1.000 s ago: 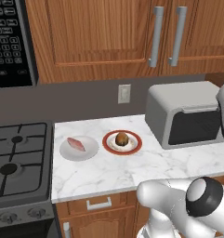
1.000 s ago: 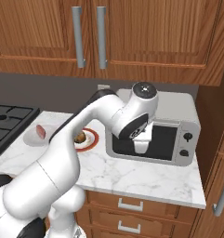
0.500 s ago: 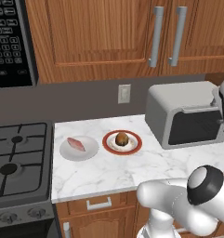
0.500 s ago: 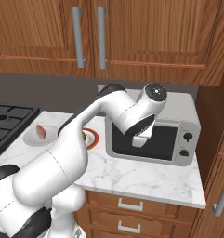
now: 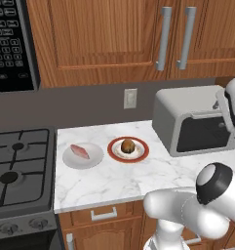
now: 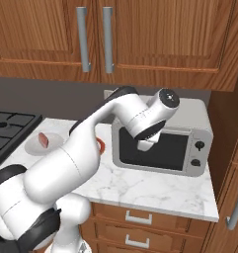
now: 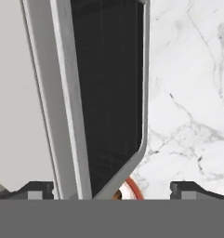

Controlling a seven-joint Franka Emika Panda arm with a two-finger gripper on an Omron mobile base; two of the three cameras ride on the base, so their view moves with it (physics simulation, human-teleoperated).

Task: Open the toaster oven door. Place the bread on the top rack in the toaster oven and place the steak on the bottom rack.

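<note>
The gripper (image 7: 111, 188) is seen spread wide with nothing held. Between its jaws the closed toaster oven door (image 7: 108, 88) and its handle (image 7: 69, 102) are framed.

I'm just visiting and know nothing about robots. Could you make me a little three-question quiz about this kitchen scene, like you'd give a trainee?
1. True or false: the toaster oven door is closed.
2. What does the bread sit on? A) a red-rimmed plate B) the stove C) the bare counter
3. Fill in: the steak lies on a plain ____ plate, between the stove and the bread.

Key:
1. True. The dark glass panel sits flush in the front of the toaster oven, with the gripper at its handle, jaws wide apart and holding nothing.
2. A, the red-rimmed plate.
3. White.
</note>
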